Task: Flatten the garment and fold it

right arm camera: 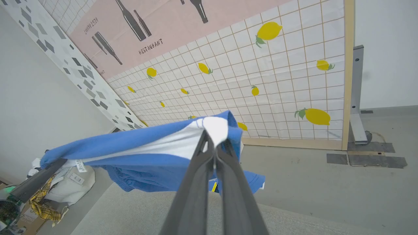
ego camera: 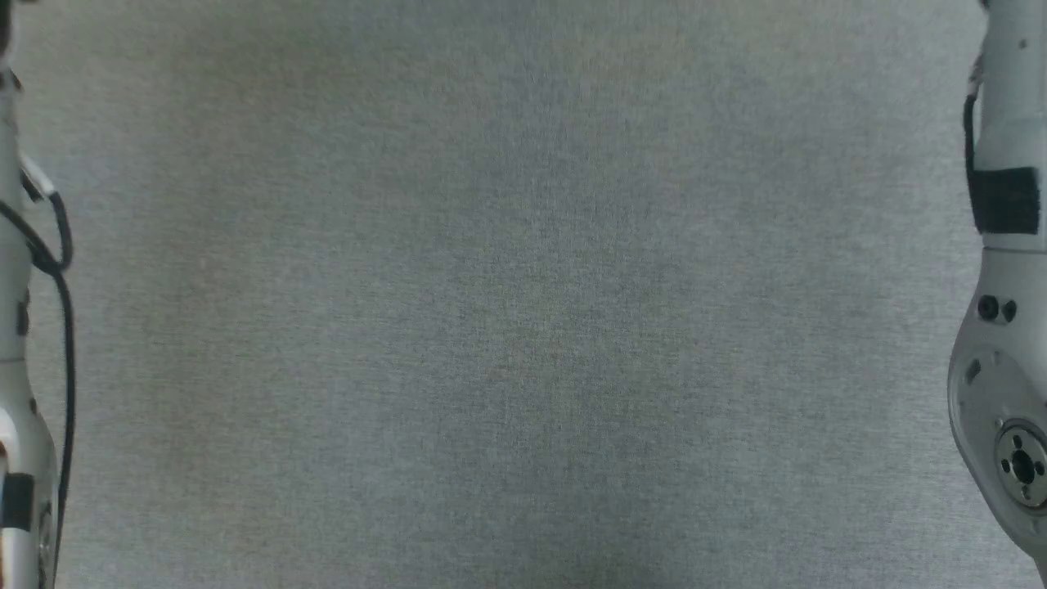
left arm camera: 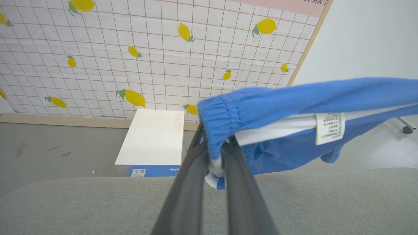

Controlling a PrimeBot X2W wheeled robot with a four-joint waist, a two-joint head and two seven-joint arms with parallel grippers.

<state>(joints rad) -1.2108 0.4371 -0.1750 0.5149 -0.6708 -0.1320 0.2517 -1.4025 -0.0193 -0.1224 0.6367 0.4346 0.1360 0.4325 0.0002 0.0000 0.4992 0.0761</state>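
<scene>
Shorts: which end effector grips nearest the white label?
The left end effector, shut on the gathered waistband of the shorts; the white label hangs just beside it. The right end effector pinches the opposite end, at a white patch.

garment (left arm camera: 277, 104) betw. L & R jaws, table (left arm camera: 98, 202) below, box (left arm camera: 152, 137) beyond

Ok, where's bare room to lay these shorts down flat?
The grey tabletop is bare between the left forearm and right forearm. The shorts hang above its edge, held by left gripper and right gripper. Clutter lies off the table: a white box, a heap of clothes.
</scene>
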